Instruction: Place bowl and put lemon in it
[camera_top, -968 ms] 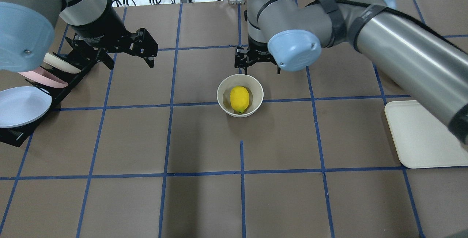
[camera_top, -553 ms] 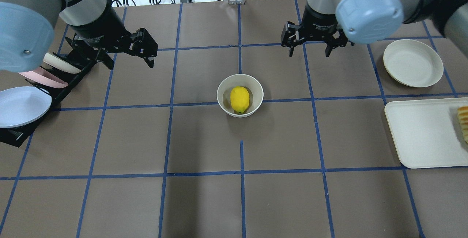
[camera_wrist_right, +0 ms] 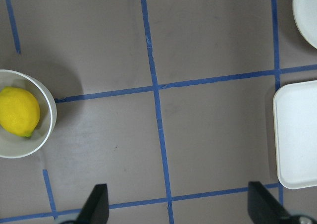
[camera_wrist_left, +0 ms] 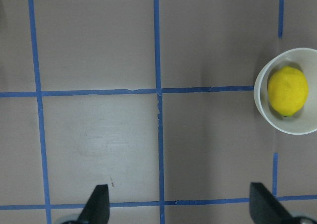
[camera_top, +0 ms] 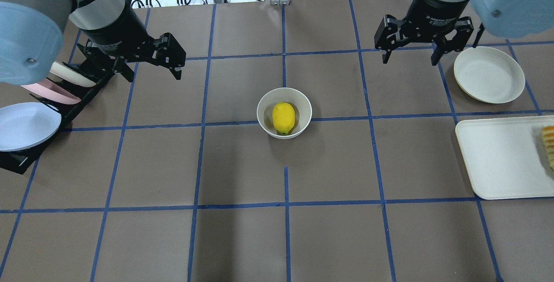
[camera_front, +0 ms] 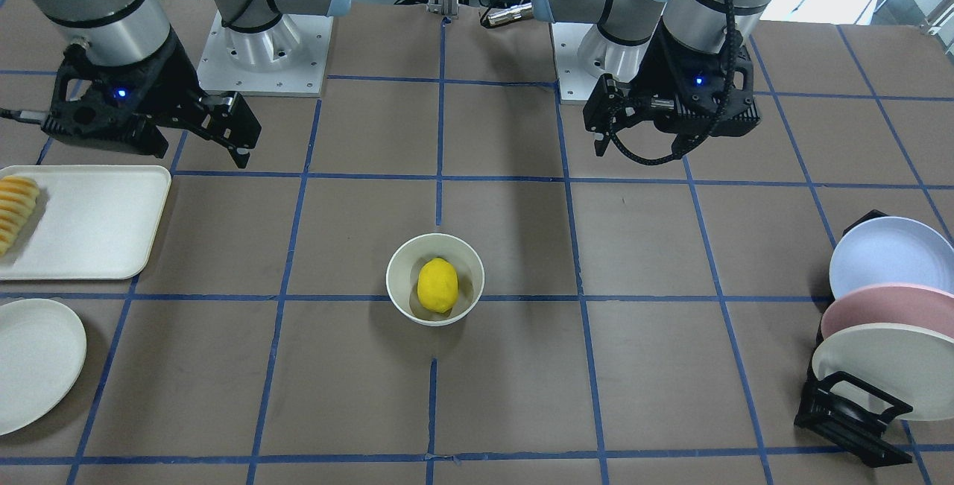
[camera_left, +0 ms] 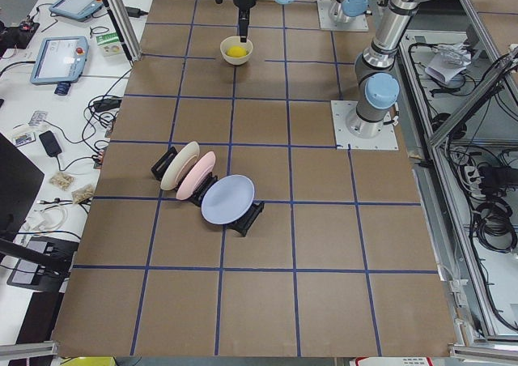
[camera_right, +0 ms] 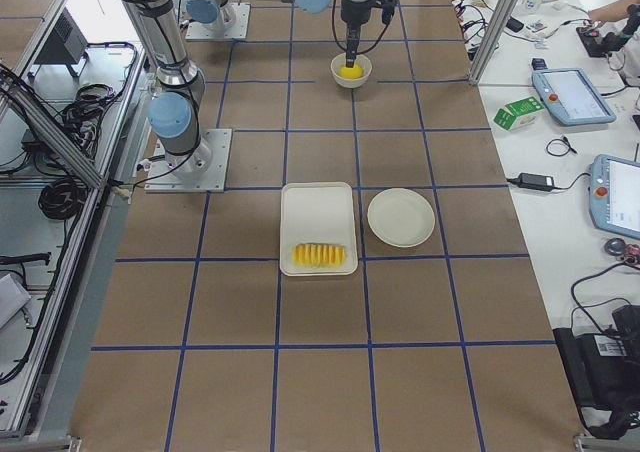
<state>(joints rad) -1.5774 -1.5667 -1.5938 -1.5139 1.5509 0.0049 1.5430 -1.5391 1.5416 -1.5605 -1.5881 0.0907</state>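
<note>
The cream-white bowl stands upright near the table's middle, with the yellow lemon lying inside it. Both also show in the front view, bowl and lemon. My left gripper is open and empty, hovering to the left of the bowl and farther back. Its wrist view has the bowl at the right edge. My right gripper is open and empty, hovering at the back right, well clear of the bowl. Its wrist view has the bowl at the left edge.
A black rack with three plates stands at the left edge. A flat cream plate lies at the back right beside my right gripper. A cream tray in front of it holds ridged sliced food.
My right arm has swung from just behind the bowl to the back right, beside the cream plate, with its gripper open. The lemon, the bowl and my left arm have not moved.
</note>
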